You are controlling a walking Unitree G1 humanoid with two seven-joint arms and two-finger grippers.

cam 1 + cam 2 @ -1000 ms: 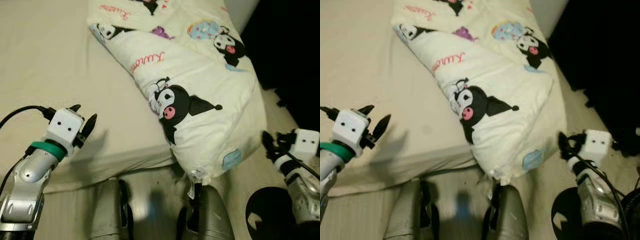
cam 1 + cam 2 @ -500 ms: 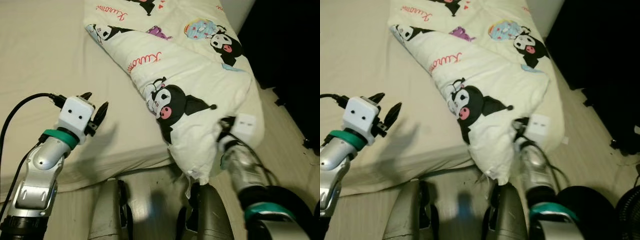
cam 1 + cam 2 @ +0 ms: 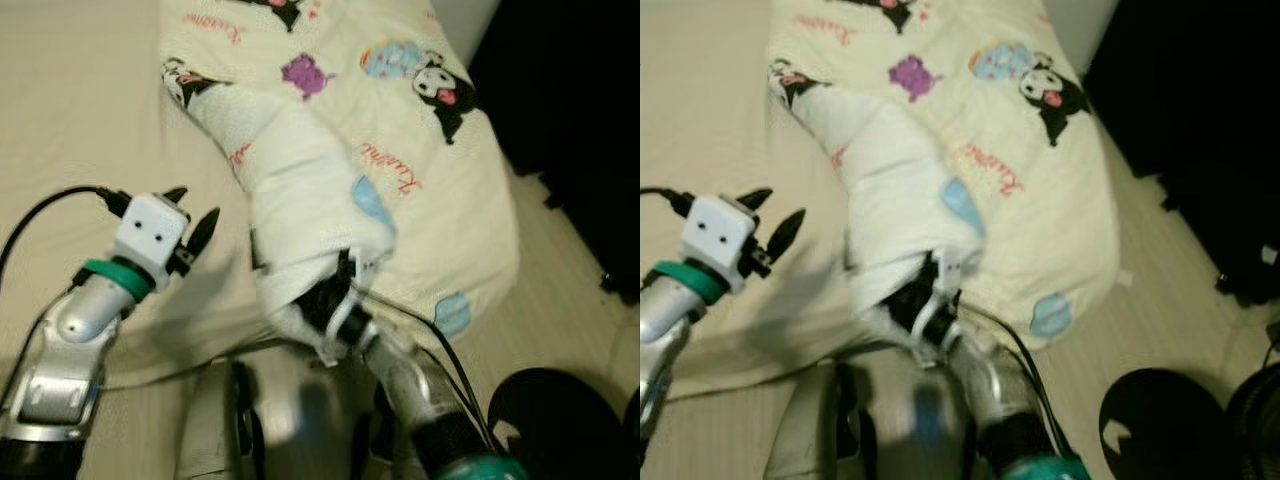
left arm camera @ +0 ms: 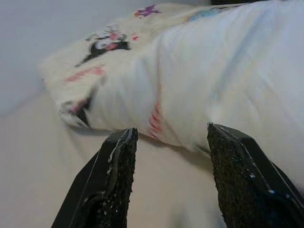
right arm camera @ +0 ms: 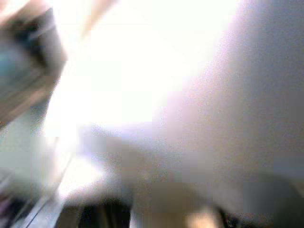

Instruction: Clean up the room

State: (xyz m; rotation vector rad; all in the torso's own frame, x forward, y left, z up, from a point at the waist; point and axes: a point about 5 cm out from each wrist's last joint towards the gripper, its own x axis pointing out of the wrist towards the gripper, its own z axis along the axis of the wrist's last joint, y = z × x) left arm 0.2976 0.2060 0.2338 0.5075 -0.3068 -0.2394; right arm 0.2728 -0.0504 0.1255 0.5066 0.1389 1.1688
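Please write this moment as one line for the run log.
left gripper: open, above bed, beside quilt | right gripper: at folded quilt corner, jaws hidden | quilt: partly folded

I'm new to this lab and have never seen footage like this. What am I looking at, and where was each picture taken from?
This is a humanoid robot tidying a bedroom. The two wide pictures come from the two eyes of a camera on its head, looking down at a bed with a beige sheet. On it lies a cream quilt printed with black-and-pink cartoon figures, bunched into a roll at the near edge.

The silver arms at left and right are the robot's own, each ending in a hand with two long black fingers. The left hand hovers open over the sheet. The right hand is pushed into the bunched quilt, so its fingers are hidden.

The other two pictures come from cameras on the wrists. The left wrist view looks between its two black fingers at the quilt. The right wrist view is a bright blur of pale fabric.
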